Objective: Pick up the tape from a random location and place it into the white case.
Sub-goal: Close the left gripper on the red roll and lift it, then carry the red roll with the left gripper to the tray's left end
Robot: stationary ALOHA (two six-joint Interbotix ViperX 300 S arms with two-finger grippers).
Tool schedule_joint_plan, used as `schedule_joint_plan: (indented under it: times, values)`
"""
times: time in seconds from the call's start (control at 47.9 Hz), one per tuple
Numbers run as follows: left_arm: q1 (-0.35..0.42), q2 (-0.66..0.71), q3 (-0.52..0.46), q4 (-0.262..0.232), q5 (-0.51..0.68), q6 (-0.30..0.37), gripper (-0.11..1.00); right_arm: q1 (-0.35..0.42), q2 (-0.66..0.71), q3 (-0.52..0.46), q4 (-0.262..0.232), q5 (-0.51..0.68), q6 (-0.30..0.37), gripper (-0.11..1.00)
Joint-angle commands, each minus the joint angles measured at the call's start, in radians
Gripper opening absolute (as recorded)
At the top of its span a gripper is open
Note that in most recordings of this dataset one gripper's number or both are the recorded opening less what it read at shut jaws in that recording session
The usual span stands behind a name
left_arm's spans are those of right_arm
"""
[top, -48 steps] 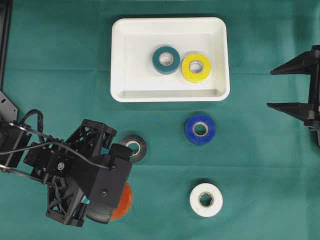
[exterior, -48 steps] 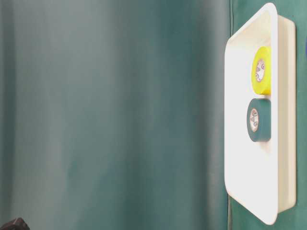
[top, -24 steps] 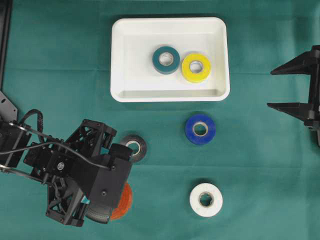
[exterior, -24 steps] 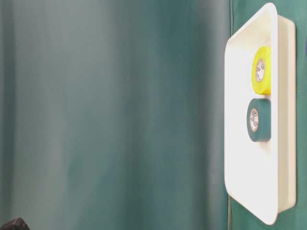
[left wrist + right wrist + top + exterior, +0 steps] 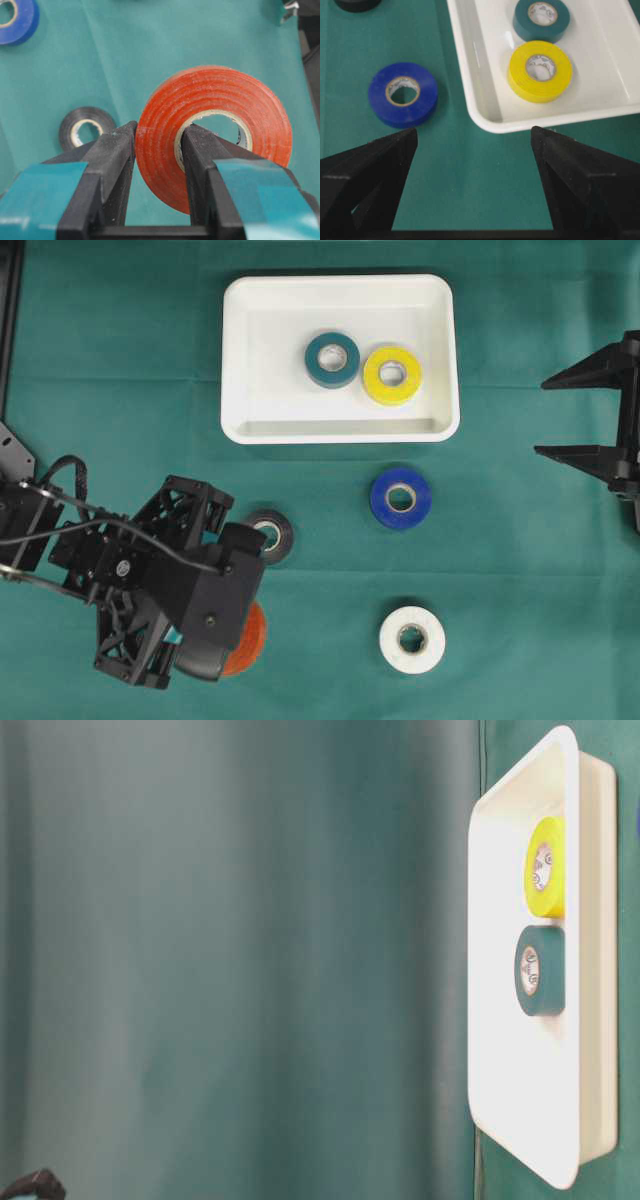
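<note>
From my station, left to right: the left gripper (image 5: 157,150) sat at the lower left of the green cloth (image 5: 520,570), clamped on the orange tape roll (image 5: 215,130) — one finger (image 5: 112,165) on the outer edge, the other through the core. In the wrist view the roll's flat face was toward the camera, its hole axis running along the line of sight; whether it was clear of the cloth I couldn't tell. From overhead only an orange sliver (image 5: 250,638) showed past the gripper body. The black roll (image 5: 271,535) lay flat just beside the gripper's upper right. The white case (image 5: 240,360) sat at top centre, long side running left-right, with the teal roll (image 5: 332,359) and the yellow roll (image 5: 392,375) lying flat and touching near its middle — the case's left half was bare floor. Below its near rim lay the blue roll (image 5: 401,498), then the white roll (image 5: 411,639), both flat with bare cloth around them. Far right, the right gripper (image 5: 600,410) had its jaws wide apart, holding nothing, well apart from the case.
</note>
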Motion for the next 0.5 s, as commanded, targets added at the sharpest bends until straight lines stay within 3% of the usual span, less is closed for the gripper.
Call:
schedule_joint_plan:
  times: [0.0, 0.48]
  values:
    - [0.025, -0.028, -0.020, 0.003, -0.003, 0.000, 0.22, -0.002, 0.005, -0.029, -0.002, -0.003, -0.002, 0.86]
    - [0.285, -0.046, -0.005, 0.002, 0.038, 0.002, 0.22, -0.002, 0.006, -0.032, -0.002, 0.009, -0.002, 0.86]
